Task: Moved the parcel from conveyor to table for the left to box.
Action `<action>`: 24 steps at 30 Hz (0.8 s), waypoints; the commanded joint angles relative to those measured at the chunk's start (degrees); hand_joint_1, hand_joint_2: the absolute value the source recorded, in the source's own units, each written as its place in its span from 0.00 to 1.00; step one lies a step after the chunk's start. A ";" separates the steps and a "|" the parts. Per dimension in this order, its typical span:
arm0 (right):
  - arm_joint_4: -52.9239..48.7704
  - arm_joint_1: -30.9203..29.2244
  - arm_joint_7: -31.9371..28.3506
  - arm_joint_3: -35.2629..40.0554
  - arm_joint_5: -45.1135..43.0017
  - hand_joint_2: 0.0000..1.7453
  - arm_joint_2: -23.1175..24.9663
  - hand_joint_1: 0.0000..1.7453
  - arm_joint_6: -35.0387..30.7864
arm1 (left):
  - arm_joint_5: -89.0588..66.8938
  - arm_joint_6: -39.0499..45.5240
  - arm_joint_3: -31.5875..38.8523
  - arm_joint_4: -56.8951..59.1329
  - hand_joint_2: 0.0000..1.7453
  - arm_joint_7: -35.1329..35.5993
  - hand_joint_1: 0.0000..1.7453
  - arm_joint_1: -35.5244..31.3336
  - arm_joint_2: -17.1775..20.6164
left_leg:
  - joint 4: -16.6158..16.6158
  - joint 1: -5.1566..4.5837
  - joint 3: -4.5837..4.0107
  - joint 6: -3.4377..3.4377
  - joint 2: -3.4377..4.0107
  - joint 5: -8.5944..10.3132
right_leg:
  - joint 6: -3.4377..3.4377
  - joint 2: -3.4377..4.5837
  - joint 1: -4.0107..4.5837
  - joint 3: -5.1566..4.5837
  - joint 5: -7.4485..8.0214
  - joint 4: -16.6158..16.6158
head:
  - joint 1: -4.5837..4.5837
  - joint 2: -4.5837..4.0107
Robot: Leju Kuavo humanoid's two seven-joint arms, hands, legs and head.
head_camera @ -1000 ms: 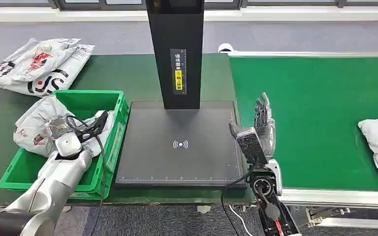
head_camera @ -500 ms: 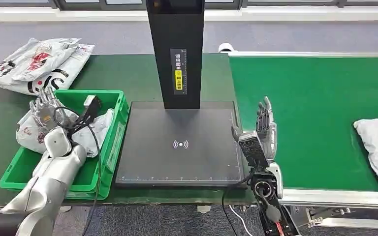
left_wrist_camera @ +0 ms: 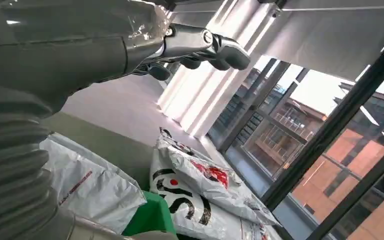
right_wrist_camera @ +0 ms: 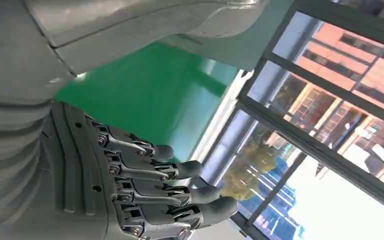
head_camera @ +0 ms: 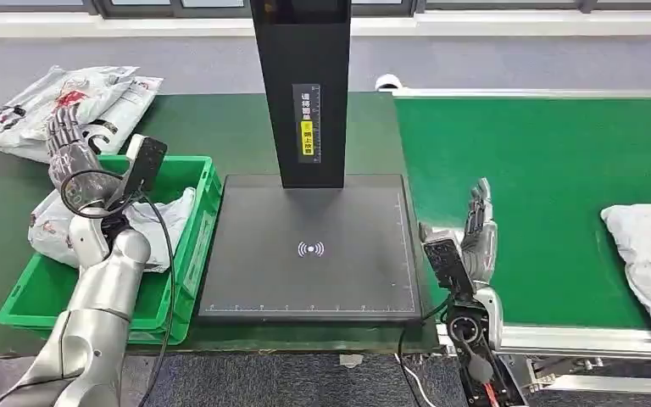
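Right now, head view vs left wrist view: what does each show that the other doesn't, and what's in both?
Head view alone: the black scanner pad with its post, the conveyor belt, a grey parcel at its right edge, the right hand open beside the belt.
Left wrist view alone: windows with brick buildings outside.
Both: the left hand, raised and empty, the printed bags, the green bin, the white parcel in it.

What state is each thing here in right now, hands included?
Left hand: raised above crate, fingers apart, holding nothing.
Right hand: open, upright over belt edge.
Green plastic crate: holds a white parcel bag.
Grey-white parcel: lying on green conveyor belt.
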 commanded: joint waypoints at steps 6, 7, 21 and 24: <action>20.65 -8.86 2.32 -9.44 8.87 1.00 -4.56 0.00 -8.44 | 25.51 -8.72 -6.79 7.50 1.00 -18.58 0.00 0.21 -6.39 | -0.12 -0.04 0.15 0.08 -0.23 0.07 | 0.06 -0.29 0.01 0.24 -0.01 -0.15 | 0.00 -0.02; 22.64 -9.80 1.40 -11.40 10.63 1.00 -4.68 0.00 -8.44 | 28.57 -9.83 -8.20 7.75 1.00 -21.39 0.00 1.02 -6.96 | -0.16 -0.06 0.20 0.10 -0.21 0.08 | 0.07 -0.27 -0.01 0.28 0.00 -0.19 | 0.02 0.00; 30.51 -15.94 15.43 -30.22 42.45 1.00 -5.81 0.00 -8.44 | 54.76 -38.98 -15.92 11.33 1.00 -36.03 0.00 3.10 -13.16 | 0.01 -0.22 0.00 0.12 -0.29 0.00 | 0.09 -0.31 -0.18 0.07 -0.01 -0.02 | 0.02 -0.02; 31.68 -14.62 20.01 -32.36 47.75 1.00 -8.25 0.00 -8.44 | 56.91 -41.27 -17.81 15.03 1.00 -36.19 0.00 2.15 -14.01 | -0.03 -0.21 0.02 0.15 -0.52 0.04 | 0.11 -0.56 -0.10 0.18 -0.02 -0.11 | 0.02 0.00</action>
